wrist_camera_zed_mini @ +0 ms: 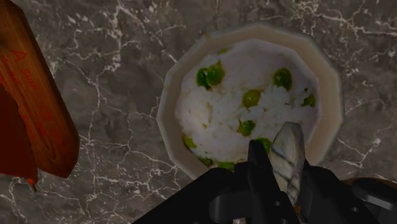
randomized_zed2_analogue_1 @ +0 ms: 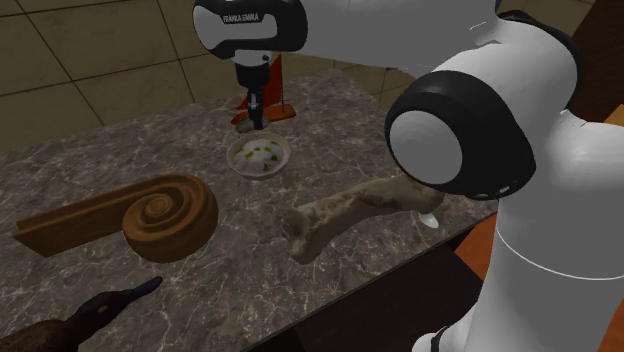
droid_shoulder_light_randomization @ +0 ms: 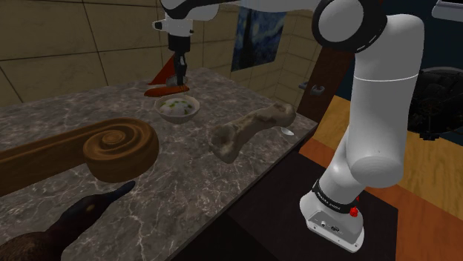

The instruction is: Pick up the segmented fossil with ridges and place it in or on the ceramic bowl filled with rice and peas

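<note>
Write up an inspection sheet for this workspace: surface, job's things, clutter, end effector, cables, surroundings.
Surface: dark veined marble countertop, no spills seen.
Job's things: ridged grey fossil clasped between the fingers; pale bowl of rice and peas upright on the counter, fossil not yet in it.
Clutter: wooden spiral, bone-shaped piece, dark bird figure, red wedge beyond the bowl.
End effector: shut on the fossil, pointing down, above the bowl's far rim.
Cables: nothing seen.
Surroundings: tiled wall, painting hanging behind the counter.
</note>
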You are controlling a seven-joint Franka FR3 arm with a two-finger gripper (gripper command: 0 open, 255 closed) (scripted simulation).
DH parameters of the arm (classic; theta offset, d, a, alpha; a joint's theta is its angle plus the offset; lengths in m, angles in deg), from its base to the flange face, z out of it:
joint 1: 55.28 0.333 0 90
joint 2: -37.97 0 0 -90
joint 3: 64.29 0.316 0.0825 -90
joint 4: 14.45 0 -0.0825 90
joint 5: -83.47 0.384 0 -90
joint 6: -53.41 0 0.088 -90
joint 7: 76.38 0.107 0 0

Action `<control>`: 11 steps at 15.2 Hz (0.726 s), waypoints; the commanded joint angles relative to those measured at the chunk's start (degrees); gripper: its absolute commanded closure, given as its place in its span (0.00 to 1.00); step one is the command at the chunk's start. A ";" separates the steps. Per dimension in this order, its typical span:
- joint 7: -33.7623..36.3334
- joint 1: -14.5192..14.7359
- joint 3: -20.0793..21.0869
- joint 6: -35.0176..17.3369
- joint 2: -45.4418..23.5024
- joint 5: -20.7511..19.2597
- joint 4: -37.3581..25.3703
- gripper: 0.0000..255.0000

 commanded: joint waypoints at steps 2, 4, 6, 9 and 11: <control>-0.42 -0.13 -0.02 -1.90 -0.69 0.12 1.23 1.00; -0.55 -0.10 0.00 -3.33 -0.92 0.18 2.44 1.00; -0.69 -0.09 0.03 -4.74 -1.19 0.25 3.58 1.00; -0.89 -0.07 0.07 -6.82 -1.69 0.37 5.17 1.00; -1.01 -0.06 0.09 -7.98 -2.02 0.44 6.01 1.00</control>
